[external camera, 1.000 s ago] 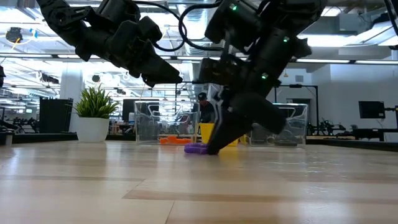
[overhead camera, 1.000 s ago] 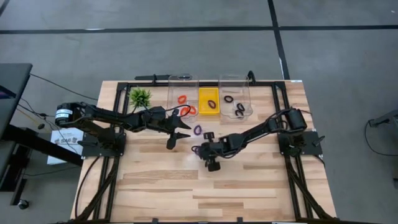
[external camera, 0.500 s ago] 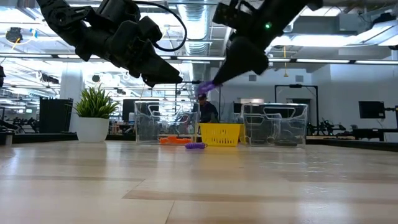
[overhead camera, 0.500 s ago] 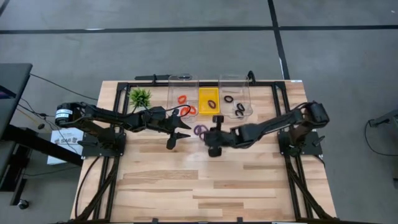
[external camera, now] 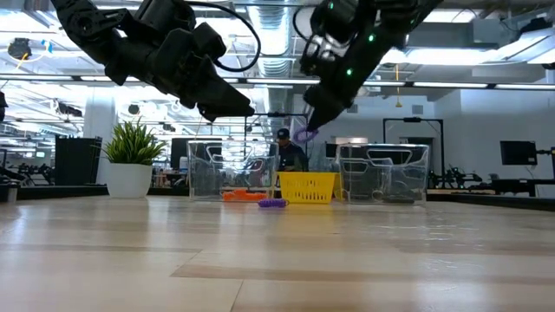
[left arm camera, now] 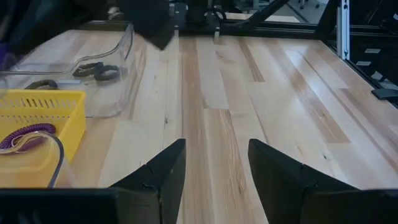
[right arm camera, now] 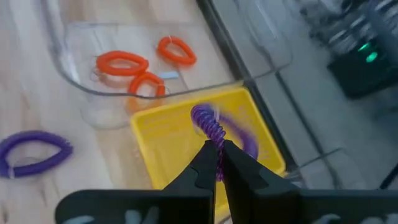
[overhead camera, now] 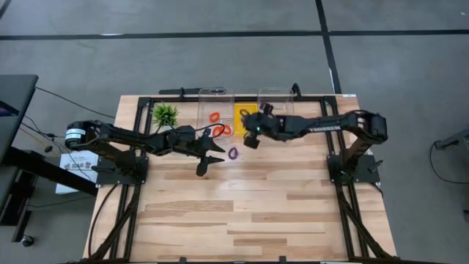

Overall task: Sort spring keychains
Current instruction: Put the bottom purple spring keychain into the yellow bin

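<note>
A: Where is your right gripper [right arm camera: 217, 163]?

B: Above the yellow basket [overhead camera: 246, 126], fingers pinched on a purple keychain [right arm camera: 210, 127] that dangles over it.

A: And the rest?

B: Another purple keychain [overhead camera: 233, 153] lies on the table [overhead camera: 278, 205] before the basket; orange ones [right arm camera: 122, 63] sit in the clear bin [overhead camera: 207, 95]. Your left gripper [left arm camera: 214, 171] hovers nearby, fingers apart, empty.

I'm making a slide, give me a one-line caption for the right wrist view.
Right gripper holds a purple spring keychain above the yellow bin, beside a clear tray of orange ones.
</note>
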Available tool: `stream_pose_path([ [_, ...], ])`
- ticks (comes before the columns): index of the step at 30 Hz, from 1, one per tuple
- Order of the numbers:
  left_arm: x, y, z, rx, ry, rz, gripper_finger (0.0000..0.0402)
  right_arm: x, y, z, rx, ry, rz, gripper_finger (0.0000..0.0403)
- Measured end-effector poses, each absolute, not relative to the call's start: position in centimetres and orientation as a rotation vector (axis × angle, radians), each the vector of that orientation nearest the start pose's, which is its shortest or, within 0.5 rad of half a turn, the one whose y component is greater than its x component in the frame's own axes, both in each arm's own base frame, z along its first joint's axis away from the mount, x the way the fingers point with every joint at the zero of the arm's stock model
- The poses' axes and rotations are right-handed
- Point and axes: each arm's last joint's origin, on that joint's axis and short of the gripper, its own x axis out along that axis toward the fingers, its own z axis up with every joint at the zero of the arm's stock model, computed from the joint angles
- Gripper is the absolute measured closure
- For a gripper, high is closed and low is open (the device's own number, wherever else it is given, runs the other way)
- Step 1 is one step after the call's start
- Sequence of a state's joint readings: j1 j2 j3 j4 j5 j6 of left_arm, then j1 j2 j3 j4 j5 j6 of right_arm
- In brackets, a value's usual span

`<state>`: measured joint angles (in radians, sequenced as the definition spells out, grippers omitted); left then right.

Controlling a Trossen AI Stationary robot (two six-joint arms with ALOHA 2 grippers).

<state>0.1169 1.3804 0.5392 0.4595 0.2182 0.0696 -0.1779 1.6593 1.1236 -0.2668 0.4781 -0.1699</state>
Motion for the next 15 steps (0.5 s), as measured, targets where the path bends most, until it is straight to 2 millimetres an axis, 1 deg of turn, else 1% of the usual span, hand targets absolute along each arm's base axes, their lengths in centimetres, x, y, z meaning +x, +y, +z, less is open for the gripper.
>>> stream_pose_path([
  [2,26.6,2.5,18.4,0.005,0.375,-0.113,0.023,33.8,-8.6,22.3,-0.247,0.881,-0.563,0.0395],
  [4,26.6,2.5,18.4,0.004,0.379,-0.113,0.023,34.0,-9.5,22.1,-0.223,0.867,-0.568,0.0395],
  [7,26.6,2.5,18.4,0.008,0.38,-0.114,0.023,33.7,-10.3,21.9,-0.195,0.875,-0.572,0.0395],
  [15,26.6,2.5,18.4,0.007,0.381,-0.114,0.023,33.9,-10.6,21.6,-0.162,0.864,-0.575,0.0395],
])
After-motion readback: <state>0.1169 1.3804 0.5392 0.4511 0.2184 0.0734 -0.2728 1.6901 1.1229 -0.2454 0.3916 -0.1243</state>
